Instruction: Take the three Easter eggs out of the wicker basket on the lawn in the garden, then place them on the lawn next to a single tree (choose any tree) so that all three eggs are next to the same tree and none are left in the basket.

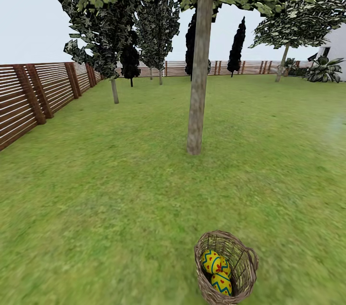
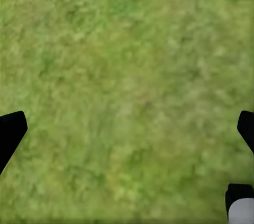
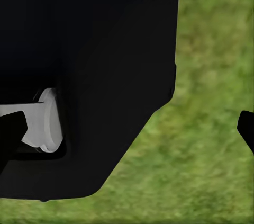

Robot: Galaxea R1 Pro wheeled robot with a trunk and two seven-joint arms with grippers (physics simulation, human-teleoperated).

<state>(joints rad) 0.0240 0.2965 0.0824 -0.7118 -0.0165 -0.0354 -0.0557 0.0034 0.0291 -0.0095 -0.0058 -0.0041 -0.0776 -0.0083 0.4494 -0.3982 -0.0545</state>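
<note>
— Where's the basket (image 1: 226, 266)?

— Low in the head view, right of centre, on the lawn (image 1: 96, 199). Tan wicker, tipped a little, mouth facing the camera. Inside, three yellow eggs (image 1: 217, 271) showing, blue zigzags and red marks, touching one another; the third partly hidden.

— And the tree (image 1: 198, 98)?

— Straight ahead, past the basket, well apart from it. Bare grey-brown trunk, light green leaves above. Slatted fence (image 1: 29, 98) along the left.

— Grippers?

— Left gripper (image 2: 127, 134): dark fingertips (image 2: 10, 131) at opposite edges, spread wide over bare grass, holding nothing. Right gripper (image 3: 127, 128): likewise spread, beside a black robot part.
</note>
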